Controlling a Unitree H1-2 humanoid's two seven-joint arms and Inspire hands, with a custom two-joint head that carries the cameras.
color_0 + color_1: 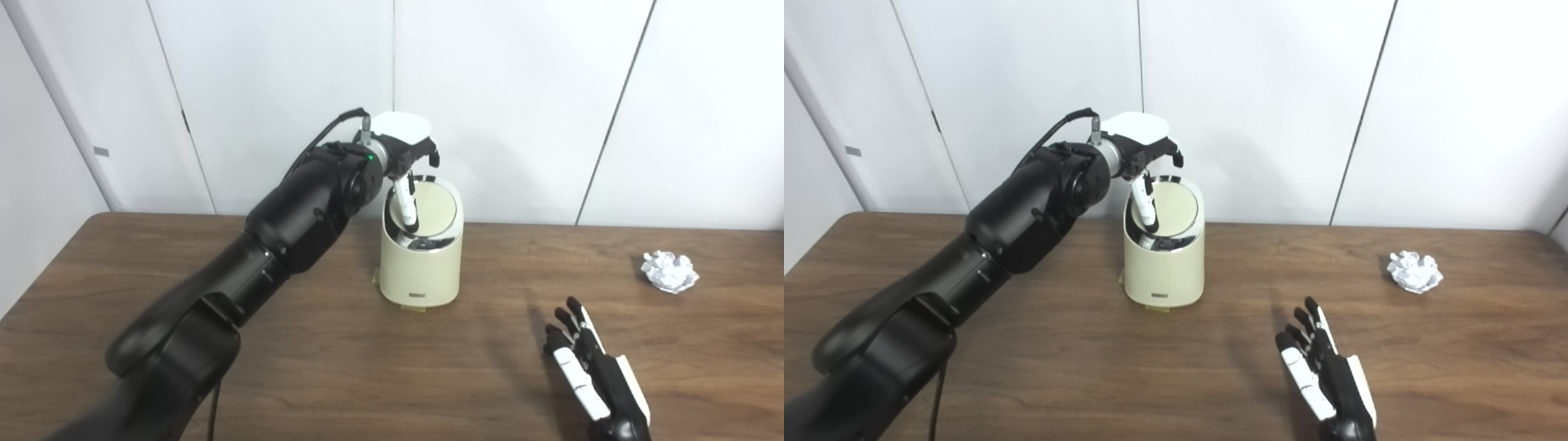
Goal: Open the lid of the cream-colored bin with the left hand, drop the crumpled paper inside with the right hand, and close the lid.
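While the left hand point(404, 160) hangs over the bin point(420, 269), one white finger point(405, 207) reaches down and touches the near edge of the lid point(433, 207), where the lid meets the shiny rim; the other fingers are curled apart above the bin and clamp on nothing. The lid looks shut, lying flush in its shiny rim, so I judge the opening step to be in hand and only part done: the lid is pressed but not yet clear of the mouth. The bin stands upright near the far middle of the tabletop point(343, 367), close to the wall.

The paper point(669, 271) lies untouched on the tabletop, well to the right of the bin and apart from both hands. The right hand point(591, 370) rests low by the near edge, fingers stretched out and spread, holding nothing, pointed forward and a little to the left, still well short of the paper.

The next move, as I judge it, calls for the left finger to push the lid open and hold it there, since a swing lid is likely to fall back if released. Then the right hand must reach forward and to the right, close its fingers around the paper without flattening it, and carry it over the open mouth.
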